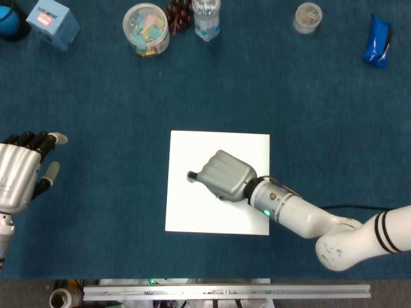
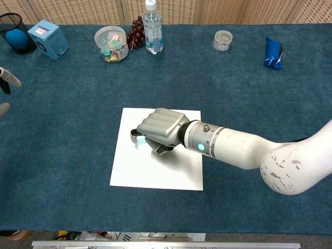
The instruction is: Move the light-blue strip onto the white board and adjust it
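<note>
The white board lies flat on the blue cloth in the middle of the table. My right hand rests over its centre with fingers curled down. A small piece of the light-blue strip shows under the fingertips in the chest view, touching the board; the hand hides the rest of it, and the head view does not show it at all. My left hand hovers at the far left, away from the board, fingers apart and holding nothing; only its fingertips show in the chest view.
Along the far edge stand a light-blue box, a round tub of coloured clips, dark grapes, a water bottle, a small clear jar and a blue pouch. A black cup holding a blue ball stands far left.
</note>
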Tool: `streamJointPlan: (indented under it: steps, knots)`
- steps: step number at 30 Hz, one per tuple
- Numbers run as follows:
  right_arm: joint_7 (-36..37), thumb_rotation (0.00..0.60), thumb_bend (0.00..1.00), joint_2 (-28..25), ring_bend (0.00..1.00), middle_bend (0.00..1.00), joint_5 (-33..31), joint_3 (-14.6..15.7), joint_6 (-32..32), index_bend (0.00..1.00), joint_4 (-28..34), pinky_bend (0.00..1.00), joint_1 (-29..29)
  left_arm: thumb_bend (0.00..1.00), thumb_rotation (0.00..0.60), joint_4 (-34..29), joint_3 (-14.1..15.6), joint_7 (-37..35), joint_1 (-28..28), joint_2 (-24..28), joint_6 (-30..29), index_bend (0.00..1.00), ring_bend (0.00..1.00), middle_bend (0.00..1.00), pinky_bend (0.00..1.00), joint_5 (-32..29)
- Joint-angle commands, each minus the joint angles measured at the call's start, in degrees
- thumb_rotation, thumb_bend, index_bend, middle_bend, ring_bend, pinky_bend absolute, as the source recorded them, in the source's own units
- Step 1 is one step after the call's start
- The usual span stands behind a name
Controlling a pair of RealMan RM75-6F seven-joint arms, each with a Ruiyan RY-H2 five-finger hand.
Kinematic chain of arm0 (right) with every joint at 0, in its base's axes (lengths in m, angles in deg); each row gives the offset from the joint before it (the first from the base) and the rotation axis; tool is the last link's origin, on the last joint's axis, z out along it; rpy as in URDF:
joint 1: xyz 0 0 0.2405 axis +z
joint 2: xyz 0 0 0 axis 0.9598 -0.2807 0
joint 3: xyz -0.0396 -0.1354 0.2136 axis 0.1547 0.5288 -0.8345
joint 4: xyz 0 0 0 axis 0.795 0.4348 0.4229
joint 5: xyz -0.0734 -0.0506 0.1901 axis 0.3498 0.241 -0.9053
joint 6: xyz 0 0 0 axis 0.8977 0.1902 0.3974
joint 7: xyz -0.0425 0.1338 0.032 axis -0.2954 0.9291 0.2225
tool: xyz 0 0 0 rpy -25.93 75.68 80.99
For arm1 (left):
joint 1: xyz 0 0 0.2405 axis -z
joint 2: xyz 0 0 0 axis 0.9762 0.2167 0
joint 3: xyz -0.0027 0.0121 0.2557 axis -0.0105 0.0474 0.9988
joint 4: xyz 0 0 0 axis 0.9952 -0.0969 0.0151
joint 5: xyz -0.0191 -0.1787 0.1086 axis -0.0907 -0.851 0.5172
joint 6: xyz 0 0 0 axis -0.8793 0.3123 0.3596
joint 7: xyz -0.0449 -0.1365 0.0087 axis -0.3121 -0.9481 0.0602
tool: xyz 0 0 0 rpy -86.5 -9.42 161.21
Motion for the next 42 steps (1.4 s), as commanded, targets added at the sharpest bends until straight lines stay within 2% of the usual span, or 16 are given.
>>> streamJointPlan:
  steps: [1, 7, 8, 10, 13, 15, 17, 21, 25, 28, 31, 42]
  knots:
    - [1.46, 0.6, 1.0, -2.32, 1.0, 1.0, 1.73, -0.6, -1.72, 0.28, 2.21, 1.0, -1.06, 0.33, 0.6, 0.09, -0.14, -0.17, -0.03, 0.08, -0.04, 0.36, 0.45, 0.47, 0.55, -0.2]
    - [3.23, 0.6, 1.0, -10.2, 1.0, 1.0, 6.32, -0.7, -7.78, 0.28, 7.57, 1.0, -4.41, 0.34, 0.6, 0.67, -0.83, -1.28, -0.18, 0.3, -0.38, 0.36, 0.45, 0.47, 0.55, -1.25]
    - [3.68, 0.6, 0.97, -11.61, 1.0, 1.0, 7.43, -0.51, -9.11, 0.28, 8.27, 1.0, -5.28, 0.34, 0.6, 0.8, -0.96, -1.55, -0.22, 0.33, -0.5, 0.36, 0.45, 0.47, 0.55, -1.41]
    - [4.62, 0.6, 0.84, -15.09, 1.0, 1.0, 9.36, 0.05, -12.03, 0.28, 9.76, 1.0, -7.38, 0.33, 0.6, 1.28, -1.34, -2.2, -0.31, 0.35, -0.83, 0.35, 0.44, 0.46, 0.54, -1.82]
    - [5.56, 0.6, 0.51, -20.05, 1.0, 1.0, 11.03, 0.95, -16.14, 0.28, 11.87, 1.0, -10.59, 0.33, 0.6, 2.13, -2.07, -3.15, -0.33, 0.28, -1.0, 0.35, 0.44, 0.46, 0.52, -2.87]
    - [5.91, 0.6, 0.39, -22.89, 1.0, 1.0, 11.69, 1.64, -18.55, 0.28, 12.96, 0.98, -12.66, 0.34, 0.6, 2.61, -2.57, -3.62, -0.3, 0.31, -0.91, 0.35, 0.44, 0.45, 0.51, -3.73]
    - [6.06, 0.6, 0.31, -26.06, 0.98, 0.96, 12.22, 2.51, -21.1, 0.28, 14.04, 0.93, -15.03, 0.34, 0.6, 3.21, -3.18, -4.14, -0.29, 0.42, -0.64, 0.34, 0.43, 0.44, 0.5, -5.01]
    - [7.58, 0.6, 0.19, -31.09, 0.82, 0.78, 13.32, 3.74, -25.8, 0.28, 15.38, 0.81, -19.68, 0.34, 0.6, 3.97, -4.01, -4.99, -0.31, 1.07, 0.6, 0.32, 0.38, 0.41, 0.46, -7.84]
    - [10.69, 0.6, 0.07, -35.17, 0.6, 0.59, 14.97, 5.37, -30.16, 0.27, 14.64, 0.6, -25.12, 0.33, 0.6, 4.88, -4.51, -5.82, -0.65, 1.57, 1.26, 0.29, 0.33, 0.36, 0.38, -10.06]
    - [12.69, 0.6, 0.04, -36.85, 0.43, 0.46, 15.65, 5.89, -33.58, 0.24, 13.01, 0.48, -29.06, 0.33, 0.6, 5.73, -4.82, -7.14, -1.17, 1.63, 0.67, 0.26, 0.3, 0.33, 0.34, -10.77]
    - [14.92, 0.6, 0.03, -37.71, 0.34, 0.39, 16.84, 5.87, -37.23, 0.22, 11.15, 0.41, -32.81, 0.33, 0.6, 6.97, -5.29, -8.97, -1.78, 1.25, -0.57, 0.24, 0.28, 0.31, 0.33, -11.1]
    - [18.41, 0.6, 0.03, -39.67, 0.33, 0.39, 20.22, 6.68, -42.52, 0.22, 8.67, 0.39, -42.35, 0.33, 0.6, 7.76, -5.5, -9.85, -3.88, 0.6, -4.07, 0.25, 0.28, 0.31, 0.33, -11.14]
